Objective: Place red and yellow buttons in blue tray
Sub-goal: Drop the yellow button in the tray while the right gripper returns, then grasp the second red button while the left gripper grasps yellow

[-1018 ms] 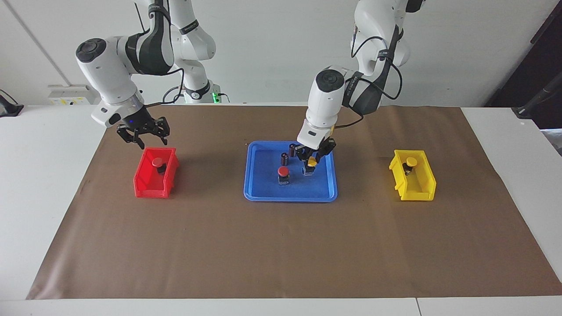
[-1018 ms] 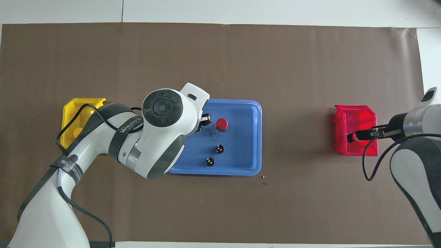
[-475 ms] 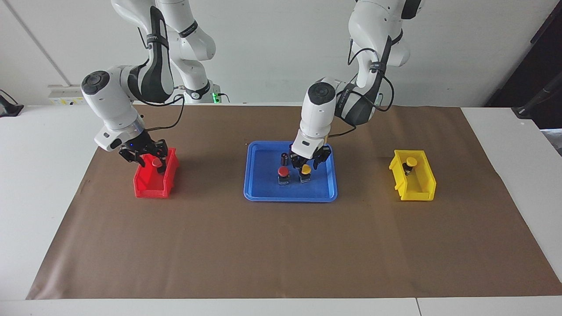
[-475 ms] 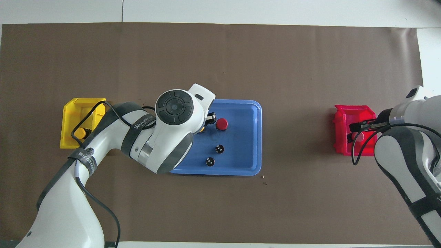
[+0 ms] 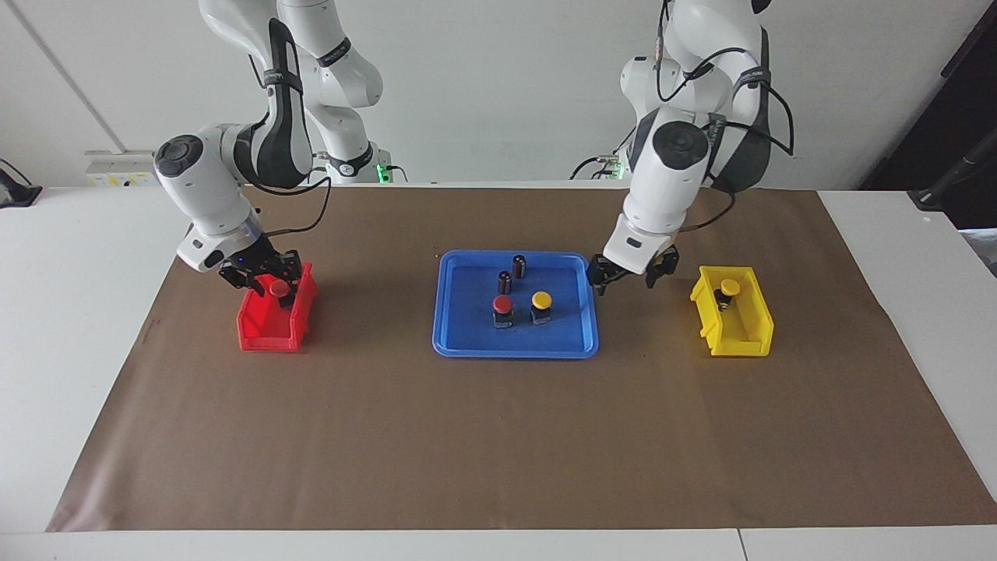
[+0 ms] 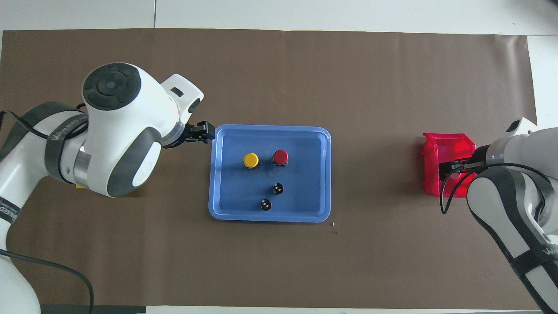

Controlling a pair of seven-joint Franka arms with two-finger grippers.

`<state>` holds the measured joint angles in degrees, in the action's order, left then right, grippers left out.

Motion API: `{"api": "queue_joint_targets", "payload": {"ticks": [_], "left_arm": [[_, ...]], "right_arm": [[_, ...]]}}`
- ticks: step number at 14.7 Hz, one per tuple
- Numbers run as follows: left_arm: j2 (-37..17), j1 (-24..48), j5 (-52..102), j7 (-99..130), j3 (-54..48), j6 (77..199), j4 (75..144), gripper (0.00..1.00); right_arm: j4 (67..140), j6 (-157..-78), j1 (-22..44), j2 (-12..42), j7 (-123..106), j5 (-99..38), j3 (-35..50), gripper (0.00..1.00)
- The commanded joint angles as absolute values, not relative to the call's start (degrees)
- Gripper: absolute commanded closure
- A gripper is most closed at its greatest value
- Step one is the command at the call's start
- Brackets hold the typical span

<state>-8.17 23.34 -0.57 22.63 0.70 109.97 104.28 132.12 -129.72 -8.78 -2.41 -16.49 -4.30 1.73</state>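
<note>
While shallow blue plastic tray (image 5: 516,347) holds one red-capped push-button (image 5: 503,310) and one yellow-capped push-button (image 5: 541,306) side by side, both sit free of any jaws. Two dark silvery-topped cylinders (image 5: 512,273) stand in tray nearer robots. Left gripper (image 5: 631,274) hangs over brown mat between tray and small yellow bin (image 5: 733,312), jaws apart, empty. Second yellow-capped button (image 5: 728,291) in yellow bin. Right gripper (image 5: 263,278) down in small red bin (image 5: 276,318) at second red-capped button (image 5: 277,289); cannot tell whether jaws grip it.

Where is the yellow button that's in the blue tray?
The yellow button stands in the blue tray, beside the red button, toward the left arm's end.
</note>
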Motion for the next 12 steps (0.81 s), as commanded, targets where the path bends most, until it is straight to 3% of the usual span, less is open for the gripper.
{"api": "queue_joint_targets", "payload": {"ticks": [1, 6, 8, 12], "left_arm": [[-4.5, 14.97, -1.14, 8.67, 0.18, 106.8, 105.64, 0.0], [-1.06, 4.41, -1.14, -4.99, 0.18, 113.36, 114.33, 0.01], [1.31, 1.6, -1.14, -9.03, 0.18, 116.27, 119.51, 0.11], [2.02, 0.44, -1.14, -8.35, 0.18, 119.7, 123.3, 0.27]], "right_arm": [[134.55, -132.62, -10.02, -3.43, -18.54, -5.27, 2.37, 0.34], [135.97, -133.94, -10.2, -3.87, -19.42, -5.19, 2.37, 0.35], [136.05, -134.03, -11.25, -4.04, -20.56, -5.19, 2.37, 0.35], [136.58, -134.03, -11.25, -4.13, -20.83, -5.19, 2.46, 0.35]]}}
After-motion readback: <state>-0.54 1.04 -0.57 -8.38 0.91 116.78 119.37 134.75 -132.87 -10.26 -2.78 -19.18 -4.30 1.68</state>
